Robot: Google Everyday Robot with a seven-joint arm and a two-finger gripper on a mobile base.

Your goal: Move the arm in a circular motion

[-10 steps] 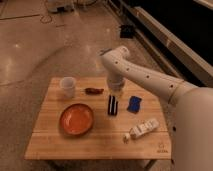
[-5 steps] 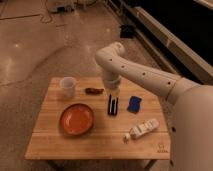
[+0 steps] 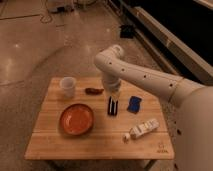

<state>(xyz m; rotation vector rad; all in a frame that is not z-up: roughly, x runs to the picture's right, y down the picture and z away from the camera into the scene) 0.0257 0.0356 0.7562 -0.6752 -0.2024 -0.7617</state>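
Observation:
The white arm of thick rounded tube segments with small dark dots reaches in from the right edge and bends at an elbow above the back of the wooden table. Its narrow gripper points straight down over the table's middle, the fingertips well above the wood. It lies between an orange plate on its left and a blue object on its right. I see a pale, clear item between the fingers.
A white cup stands at the table's back left. A small brown item lies just behind the gripper. A white bottle lies on its side at the front right. Polished floor surrounds the table; a dark wall runs along the right.
The arm's elbow has swung left and slightly back over the last second. The gripper tip has stayed over nearly the same spot. Nothing on the table has moved.

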